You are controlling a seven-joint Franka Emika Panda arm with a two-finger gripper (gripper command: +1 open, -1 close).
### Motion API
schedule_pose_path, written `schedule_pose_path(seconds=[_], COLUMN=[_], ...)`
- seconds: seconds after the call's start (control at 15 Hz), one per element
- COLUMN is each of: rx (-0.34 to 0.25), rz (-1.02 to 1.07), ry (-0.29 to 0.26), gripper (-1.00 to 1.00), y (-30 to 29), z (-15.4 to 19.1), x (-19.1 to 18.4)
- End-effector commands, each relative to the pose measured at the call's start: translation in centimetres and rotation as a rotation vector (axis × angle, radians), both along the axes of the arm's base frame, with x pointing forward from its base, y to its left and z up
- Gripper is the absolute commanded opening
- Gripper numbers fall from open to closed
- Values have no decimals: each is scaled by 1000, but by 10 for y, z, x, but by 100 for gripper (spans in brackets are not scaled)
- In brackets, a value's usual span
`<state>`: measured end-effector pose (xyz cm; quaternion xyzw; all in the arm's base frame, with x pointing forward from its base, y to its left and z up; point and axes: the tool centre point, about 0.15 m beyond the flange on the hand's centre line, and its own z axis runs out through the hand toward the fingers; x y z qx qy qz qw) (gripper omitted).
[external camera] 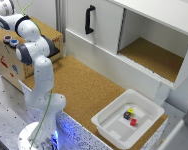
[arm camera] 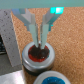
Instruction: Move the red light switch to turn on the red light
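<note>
The red light switch (arm camera: 36, 54) is a round red button in a grey housing, and it sits on top of a wooden box (external camera: 9, 65) at the exterior view's left. A blue button (arm camera: 52, 79) sits beside it. In the exterior view the two buttons show as small dark rings, the red switch (external camera: 6, 38) and the blue button (external camera: 14, 43). In the wrist view my gripper (arm camera: 40, 44) points straight down with its fingers nearly together and its tips at the red button's face. It holds nothing. In the exterior view the hand is mostly cut off at the upper left corner. No lit red light shows.
A white bin (external camera: 125, 131) with three small coloured blocks stands on the cork tabletop (external camera: 84, 85) at the front right. A white cabinet with a black handle (external camera: 89, 19) and an open shelf (external camera: 151, 55) runs along the back. The arm's base (external camera: 39, 132) stands at the front left.
</note>
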<state>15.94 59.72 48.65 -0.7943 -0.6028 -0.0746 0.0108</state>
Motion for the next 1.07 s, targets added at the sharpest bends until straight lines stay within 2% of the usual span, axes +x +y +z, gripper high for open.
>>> schedule_pose_path(seconds=[0.0, 0.4, 0.53, 0.8, 0.87, 0.93, 1.0], rx=[-204, -241, -217, -171, -168, -166, -168], rz=[-21, 13, -21, -82, -101, -121, -136], ry=[45, 80, 42, -85, -98, -110, -99], gripper=[-100, -100, -100, -100, 100, 100, 100], y=[48, 57, 49, 27, 21, 17, 13], z=[-8, -34, -10, 68, 78, 82, 79], x=[28, 15, 14, 21, 25, 30, 35])
